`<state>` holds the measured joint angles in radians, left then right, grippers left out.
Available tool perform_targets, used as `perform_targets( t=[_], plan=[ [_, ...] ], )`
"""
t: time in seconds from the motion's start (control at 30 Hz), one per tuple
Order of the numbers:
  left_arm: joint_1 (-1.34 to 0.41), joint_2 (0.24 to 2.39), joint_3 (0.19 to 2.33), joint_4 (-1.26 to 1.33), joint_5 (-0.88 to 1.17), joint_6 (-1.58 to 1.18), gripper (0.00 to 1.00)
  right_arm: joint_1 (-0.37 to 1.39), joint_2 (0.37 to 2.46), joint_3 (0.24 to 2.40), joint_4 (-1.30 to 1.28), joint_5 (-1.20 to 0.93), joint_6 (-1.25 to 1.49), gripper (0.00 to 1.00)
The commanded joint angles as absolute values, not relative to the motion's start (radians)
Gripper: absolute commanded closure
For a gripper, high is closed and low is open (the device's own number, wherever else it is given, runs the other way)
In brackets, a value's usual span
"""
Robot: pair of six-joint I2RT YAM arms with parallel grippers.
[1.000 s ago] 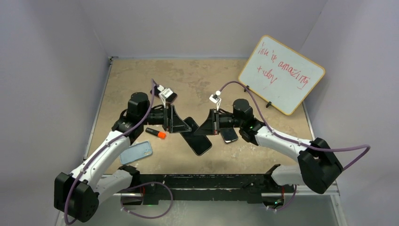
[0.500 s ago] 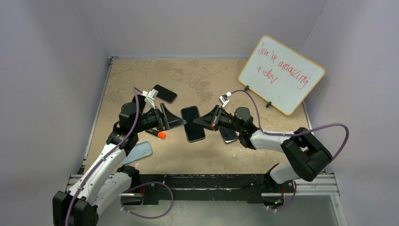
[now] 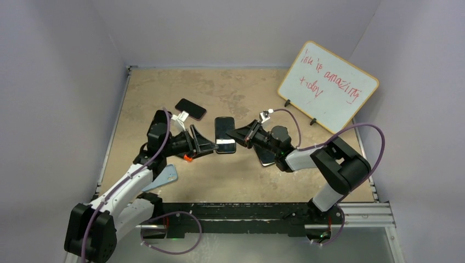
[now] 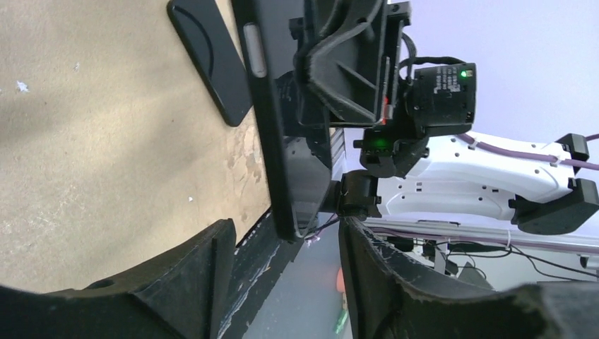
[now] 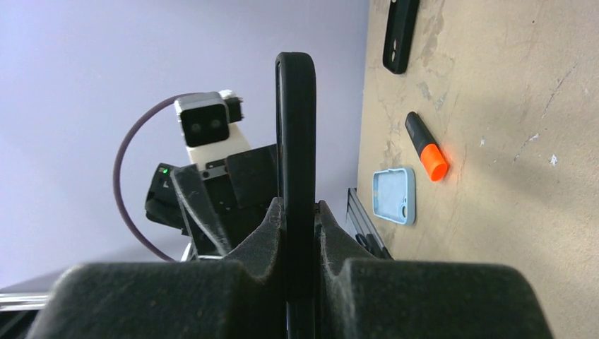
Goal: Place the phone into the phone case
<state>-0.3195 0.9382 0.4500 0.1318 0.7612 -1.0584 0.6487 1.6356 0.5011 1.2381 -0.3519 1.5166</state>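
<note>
Black phone point(image 3: 224, 130) is hanging above the bench point(image 3: 164, 93), right gripper point(image 3: 238, 135) clenching it, left gripper point(image 3: 213, 145) gaping around its edge.

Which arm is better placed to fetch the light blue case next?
Left. The light blue case lies beside the left arm, and the left tool is open. The right tool is shut on the phone.

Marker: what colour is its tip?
The marker has an orange tip, clearest in the right wrist view.
</note>
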Motion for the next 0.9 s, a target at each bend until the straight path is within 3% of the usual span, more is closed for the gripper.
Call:
perform_targets(
  t=[0.0,0.33,0.4,0.53,0.87],
  plan=[
    [-0.319,0.972,0.425,0.262,0.777,-1.104,0.46,0.65,1.617,0.549,1.361,-0.322,1.543,1.0],
    [-0.321,1.049,0.42,0.355,0.79,-1.138,0.67,0.649,1.637,0.555,1.338,-0.318,1.523,1.0],
    [-0.321,1.058,0.419,0.356,0.79,-1.138,0.74,0.649,1.647,0.558,1.335,-0.318,1.518,1.0],
    [-0.321,1.082,0.427,0.333,0.783,-1.125,1.0,0.649,1.667,0.566,1.318,-0.312,1.492,1.0],
    [-0.321,1.16,0.577,-0.079,0.625,-0.863,1.0,0.653,1.572,0.591,1.03,-0.212,1.248,1.0]
  ],
)
